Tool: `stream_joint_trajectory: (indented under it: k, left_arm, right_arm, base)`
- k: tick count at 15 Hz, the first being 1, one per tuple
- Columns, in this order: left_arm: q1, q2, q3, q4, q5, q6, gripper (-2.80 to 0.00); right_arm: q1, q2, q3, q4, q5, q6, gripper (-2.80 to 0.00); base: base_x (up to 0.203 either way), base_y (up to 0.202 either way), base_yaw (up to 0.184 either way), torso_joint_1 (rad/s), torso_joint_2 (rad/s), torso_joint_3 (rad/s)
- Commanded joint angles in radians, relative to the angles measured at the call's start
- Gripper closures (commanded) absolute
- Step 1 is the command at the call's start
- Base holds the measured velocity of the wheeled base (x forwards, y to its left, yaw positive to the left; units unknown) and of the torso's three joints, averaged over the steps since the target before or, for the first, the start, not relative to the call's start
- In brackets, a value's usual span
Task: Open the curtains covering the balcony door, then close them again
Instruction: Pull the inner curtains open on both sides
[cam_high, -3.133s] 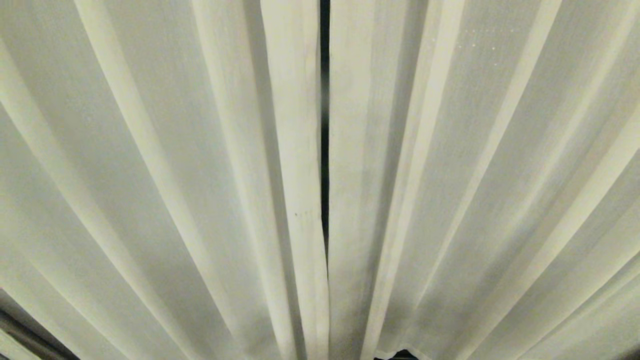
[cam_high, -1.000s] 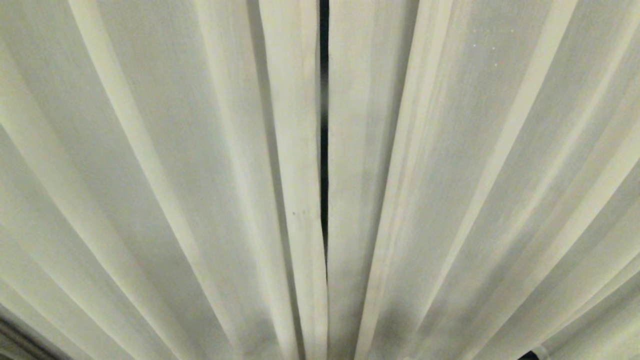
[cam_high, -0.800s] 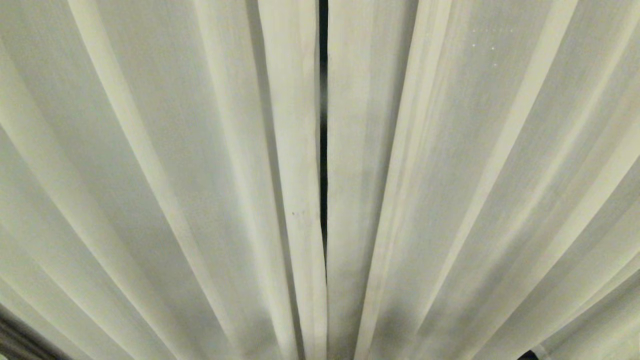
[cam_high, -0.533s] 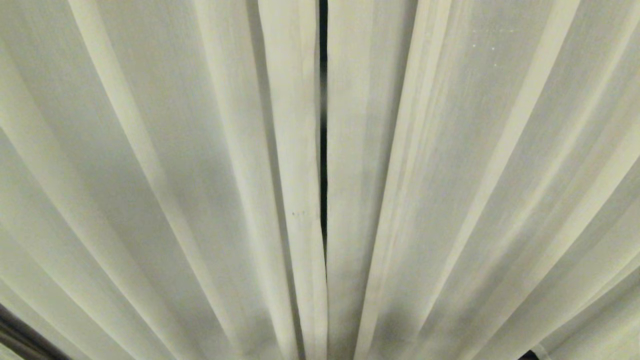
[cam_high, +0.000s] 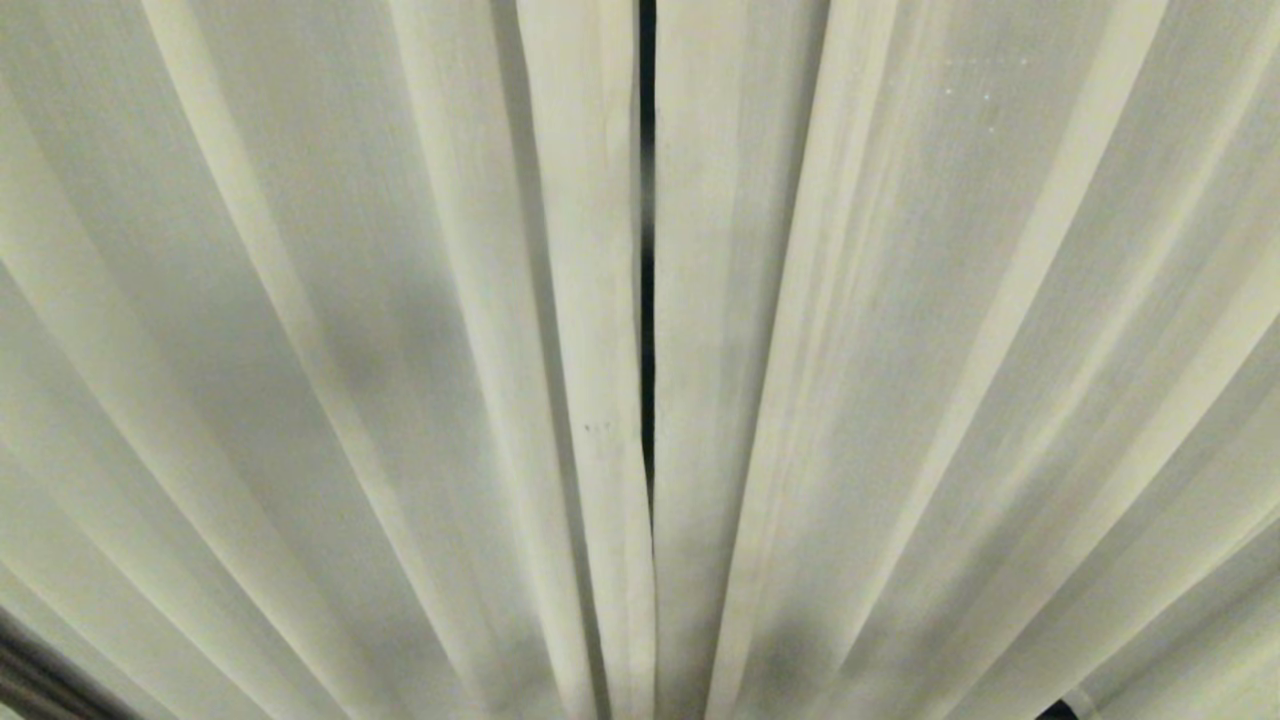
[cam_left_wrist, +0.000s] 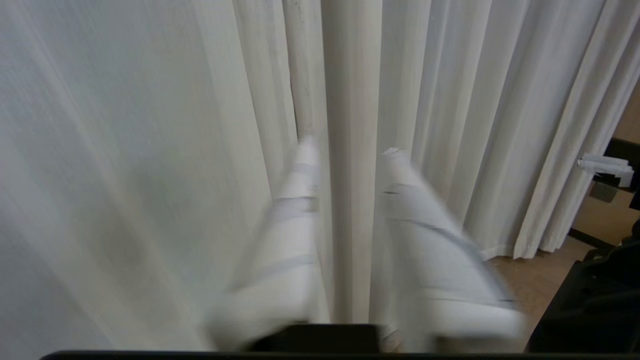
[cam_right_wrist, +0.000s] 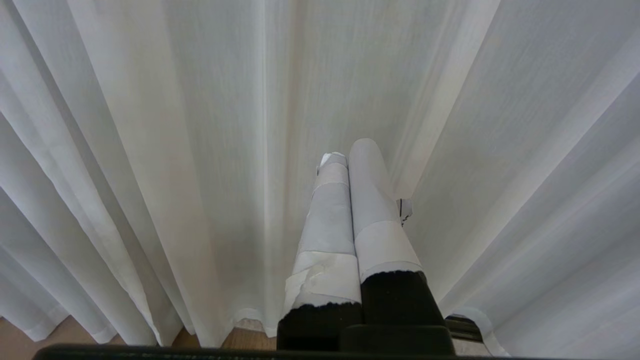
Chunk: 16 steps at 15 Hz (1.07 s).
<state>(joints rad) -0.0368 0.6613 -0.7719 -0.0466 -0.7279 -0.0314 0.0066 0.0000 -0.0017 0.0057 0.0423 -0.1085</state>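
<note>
The curtains (cam_high: 400, 350) fill the head view, drawn shut but for a thin dark slit down the centre where the balcony door (cam_high: 648, 300) shows. Since a second ago a soft shadow has appeared on the left panel at centre left of that frame, which suggests an arm coming up in front of it. In the left wrist view the left gripper (cam_left_wrist: 347, 150) shows its fingers apart, still short of the cloth; judged, the arm is rising toward the panels' meeting edges for the opening grasp. The right gripper (cam_right_wrist: 345, 150) hangs with fingers together, idle before the fabric.
</note>
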Motion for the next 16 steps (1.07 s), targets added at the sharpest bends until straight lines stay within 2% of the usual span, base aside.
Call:
stream_joint_trajectory:
  k: [1, 6, 8, 9, 11, 12, 13, 16]
  left_arm:
    - [-0.006, 0.045, -0.014, -0.001, -0.005, -0.001, -2.80]
    - [-0.120, 0.216, -0.107, 0.001, 0.006, 0.002, -2.80]
    - [-0.209, 0.326, -0.172, 0.002, 0.057, 0.003, -2.80]
    - [-0.265, 0.377, -0.201, 0.001, 0.112, 0.004, -2.80]
    - [-0.404, 0.485, -0.273, -0.003, 0.333, 0.004, -2.80]
    - [-0.451, 0.531, -0.306, -0.003, 0.407, 0.004, -2.80]
    - [-0.483, 0.583, -0.348, -0.004, 0.468, 0.004, -2.80]
    - [-0.560, 0.730, -0.497, -0.005, 0.582, 0.005, -2.80]
  right_arm:
    - [0.000, 0.002, 0.000, 0.000, 0.001, 0.000, 0.00]
    - [0.000, 0.002, 0.000, 0.000, 0.001, -0.001, 0.00]
    - [0.001, 0.002, 0.000, 0.000, 0.001, 0.000, 0.00]
    - [0.001, 0.002, 0.000, 0.000, 0.001, 0.000, 0.00]
    - [0.001, 0.002, 0.000, 0.000, 0.001, -0.002, 0.00]
    - [0.001, 0.002, 0.000, 0.000, 0.001, -0.002, 0.00]
    - [0.001, 0.002, 0.000, 0.000, 0.001, -0.001, 0.00]
    - [0.000, 0.002, 0.000, 0.000, 0.001, -0.002, 0.00]
  base:
    - [0.000, 0.000, 0.000, 0.000, 0.00, 0.000]
    - [0.000, 0.000, 0.000, 0.000, 0.00, 0.000]
    - [0.000, 0.000, 0.000, 0.000, 0.00, 0.000]
    - [0.000, 0.000, 0.000, 0.000, 0.00, 0.000]
    - [0.000, 0.000, 0.000, 0.000, 0.00, 0.000]
    - [0.000, 0.000, 0.000, 0.000, 0.00, 0.000]
    - [0.000, 0.000, 0.000, 0.000, 0.00, 0.000]
    - [0.000, 0.000, 0.000, 0.000, 0.00, 0.000]
